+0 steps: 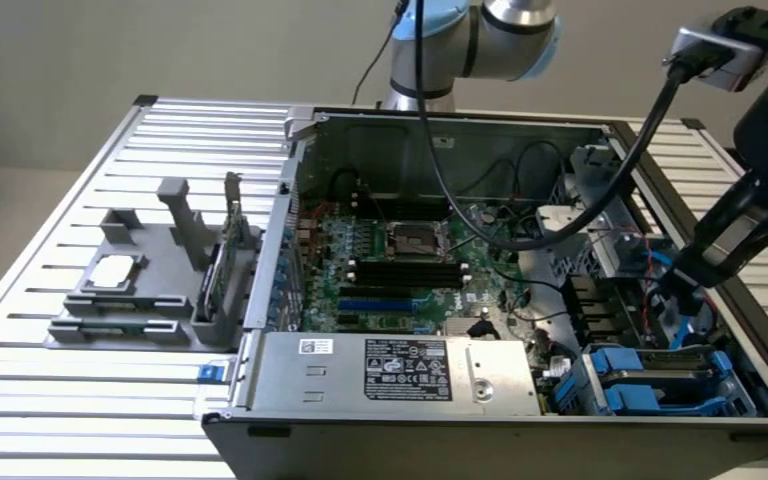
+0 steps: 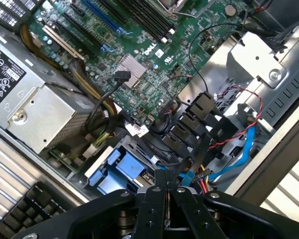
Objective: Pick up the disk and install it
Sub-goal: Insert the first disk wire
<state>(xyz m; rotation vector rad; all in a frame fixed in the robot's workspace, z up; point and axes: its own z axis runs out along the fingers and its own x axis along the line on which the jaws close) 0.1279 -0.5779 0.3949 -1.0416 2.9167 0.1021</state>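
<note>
Open computer case [image 1: 491, 125] lies on a slatted metal surface [image 1: 77, 400], lid off, insides exposed. Motherboard [image 1: 398, 260] sits at centre of the exterior view; boxy silver power supply [image 1: 398, 370] runs along the case's near edge.

Arm [image 1: 518, 30] enters from the top of the frame and reaches down into the exterior view's right side of the case. Gripper [image 1: 680, 290] hangs low among the cables there, above the drive bay. In the wrist view the gripper [image 2: 167, 185] has its fingers pressed together, nothing between them. Red and blue cables [image 2: 239, 149] run just beyond the fingertips.

Disk [image 1: 651, 375] sits in the drive bay at the lower right corner of the exterior view, with its blue carrier showing around a grey face. Label not readable. In the wrist view the disk [image 2: 117, 169] lies between the power supply and the gripper, near the fingertips but apart from them.

Grey holder [image 1: 131, 300] stands on the surface at the exterior view's left, outside the case. It carries a small square chip [image 1: 115, 268] and a thin upright circuit card [image 1: 231, 240].
</note>
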